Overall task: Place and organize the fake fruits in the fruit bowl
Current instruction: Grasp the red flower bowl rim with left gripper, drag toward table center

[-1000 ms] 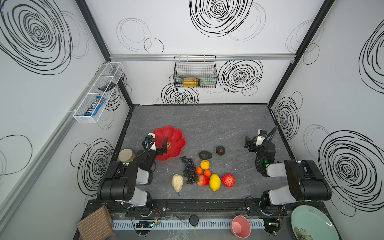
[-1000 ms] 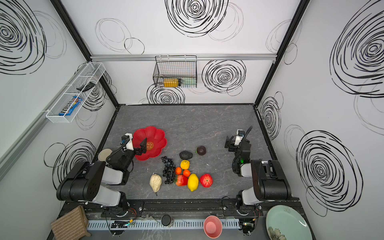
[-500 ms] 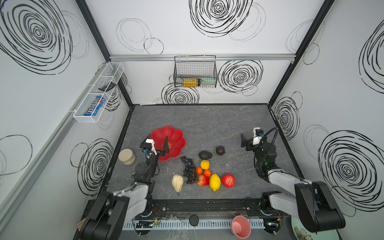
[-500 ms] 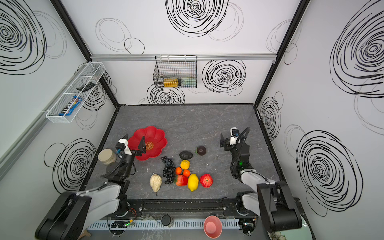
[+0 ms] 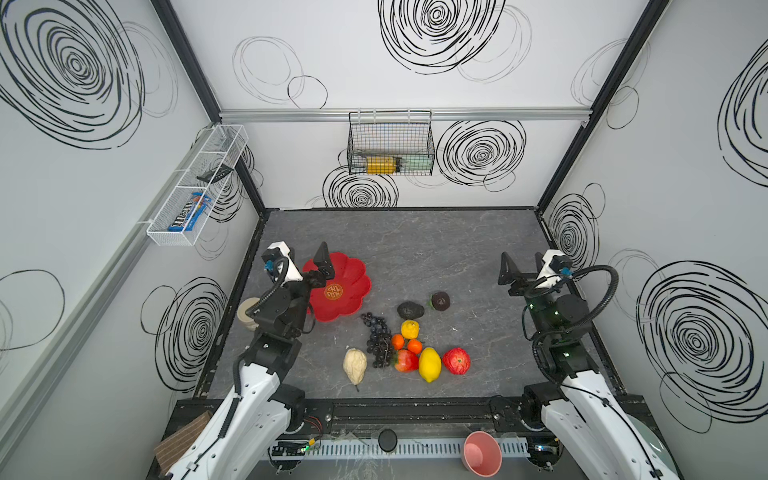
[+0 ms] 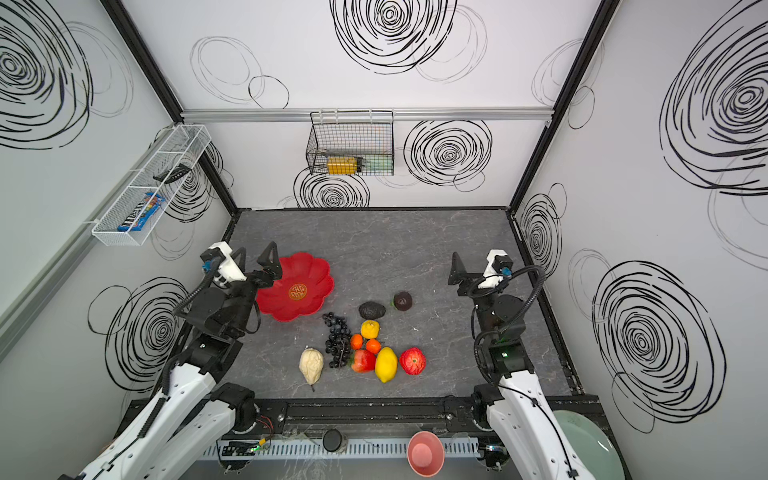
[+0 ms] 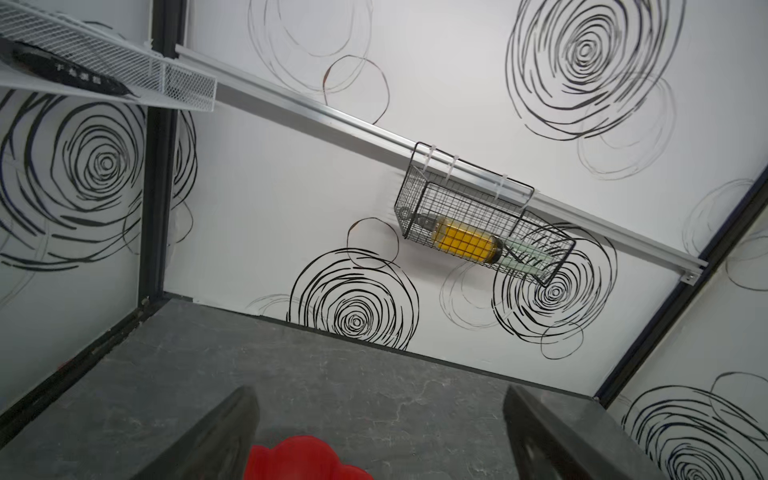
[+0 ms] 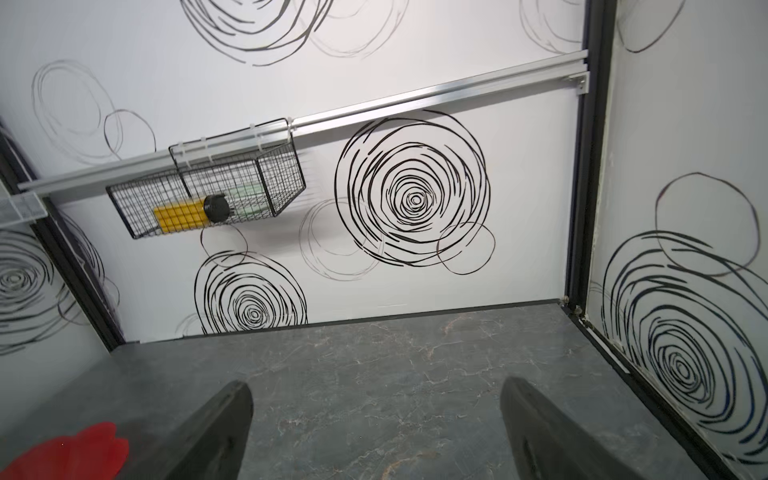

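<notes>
Grey tabletop (image 6: 415, 249); left claw (image 6: 255, 254), gaping empty like right claw (image 5: 522, 266), hides part of the fruit bowl (image 6: 320, 291).

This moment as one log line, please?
fruit bowl: empty | fake fruits: all on table | left gripper: open, empty | right gripper: open, empty

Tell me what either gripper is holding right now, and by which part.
Nothing is held. The left gripper and the right gripper are both open and empty; the fake fruits lie untouched outside the fruit bowl.

Pink cup (image 5: 482, 456), black wire basket (image 5: 390, 135), white mesh shelf (image 5: 173, 238), pale green plate (image 6: 584, 440)
</notes>
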`<state>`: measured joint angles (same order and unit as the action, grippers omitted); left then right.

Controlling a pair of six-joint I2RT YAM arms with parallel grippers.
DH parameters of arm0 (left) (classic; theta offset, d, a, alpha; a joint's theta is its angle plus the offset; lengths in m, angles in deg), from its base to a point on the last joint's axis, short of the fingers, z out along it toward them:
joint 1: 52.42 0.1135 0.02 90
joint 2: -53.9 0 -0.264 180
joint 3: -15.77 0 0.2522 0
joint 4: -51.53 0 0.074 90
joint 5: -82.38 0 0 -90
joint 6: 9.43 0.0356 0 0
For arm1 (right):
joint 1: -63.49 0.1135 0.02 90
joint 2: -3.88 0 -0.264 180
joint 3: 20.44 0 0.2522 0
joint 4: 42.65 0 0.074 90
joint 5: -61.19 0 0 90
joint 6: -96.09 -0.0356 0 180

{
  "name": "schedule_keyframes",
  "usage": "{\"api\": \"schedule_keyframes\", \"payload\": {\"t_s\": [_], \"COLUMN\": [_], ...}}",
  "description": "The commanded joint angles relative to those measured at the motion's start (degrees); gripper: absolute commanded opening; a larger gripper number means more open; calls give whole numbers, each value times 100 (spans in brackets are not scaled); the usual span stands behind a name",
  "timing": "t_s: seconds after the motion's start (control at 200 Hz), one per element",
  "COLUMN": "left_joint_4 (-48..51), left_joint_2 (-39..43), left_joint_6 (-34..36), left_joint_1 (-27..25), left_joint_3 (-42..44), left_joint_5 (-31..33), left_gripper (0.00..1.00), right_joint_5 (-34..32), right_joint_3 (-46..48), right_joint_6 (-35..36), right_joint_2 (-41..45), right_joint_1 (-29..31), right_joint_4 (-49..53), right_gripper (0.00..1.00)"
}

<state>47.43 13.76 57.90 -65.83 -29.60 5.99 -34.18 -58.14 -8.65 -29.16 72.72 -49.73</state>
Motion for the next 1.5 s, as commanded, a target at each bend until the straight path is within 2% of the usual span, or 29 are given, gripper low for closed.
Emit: {"api": "schedule_keyframes", "payload": {"t_s": [0.0, 0.115, 0.2, 0.28, 0.435, 0.525, 0.6, 0.786, 0.941, 1.176, 1.496], "left_joint_4": [2144, 1473, 1707, 2136, 2508, 2519, 2460, 2354, 2299, 2134, 2024], "left_joint_2": [18, 228, -53, -617, -1606, -2140, -2624, -3799, -4514, -5321, -6283], "left_joint_6": [-1555, -1750, -1714, -1381, -1147, -1168, -1165, -1212, -1230, -1200, -1235], "left_joint_1": [376, 1171, 1354, 1132, 277, -139, -346, -426, -433, -551, -979], "left_joint_3": [-376, 155, 98, -246, -747, -984, -1194, -1670, -1948, -2288, -2937], "left_joint_5": [-132, -1892, -2272, -2146, -1492, -1128, -1087, -1378, -1499, -1699, -1838], "left_gripper": [96, 96, 96, 96, 96, 96, 96, 96, 96, 96, 96], "right_joint_5": [-185, 957, 1230, 1453, 2021, 2002, 1838, 1459, 1245, 1130, 1050], "right_joint_3": [-271, -137, -201, -343, -416, -394, -393, -360, -306, -289, -346], "right_joint_6": [-1611, -1787, -1807, -1692, -1496, -1481, -1448, -1382, -1371, -1303, -1183], "right_joint_2": [297, 551, 502, 335, 44, -92, -224, -583, -795, -984, -1003], "right_joint_1": [-244, -683, -765, -758, -733, -576, -339, 341, 660, 738, 749], "right_joint_4": [1711, 1856, 2150, 2475, 2746, 2870, 2951, 2938, 2841, 2700, 2724], "right_gripper": [97, 97, 97, 97, 97, 97, 97, 97, 97, 97, 97]}}
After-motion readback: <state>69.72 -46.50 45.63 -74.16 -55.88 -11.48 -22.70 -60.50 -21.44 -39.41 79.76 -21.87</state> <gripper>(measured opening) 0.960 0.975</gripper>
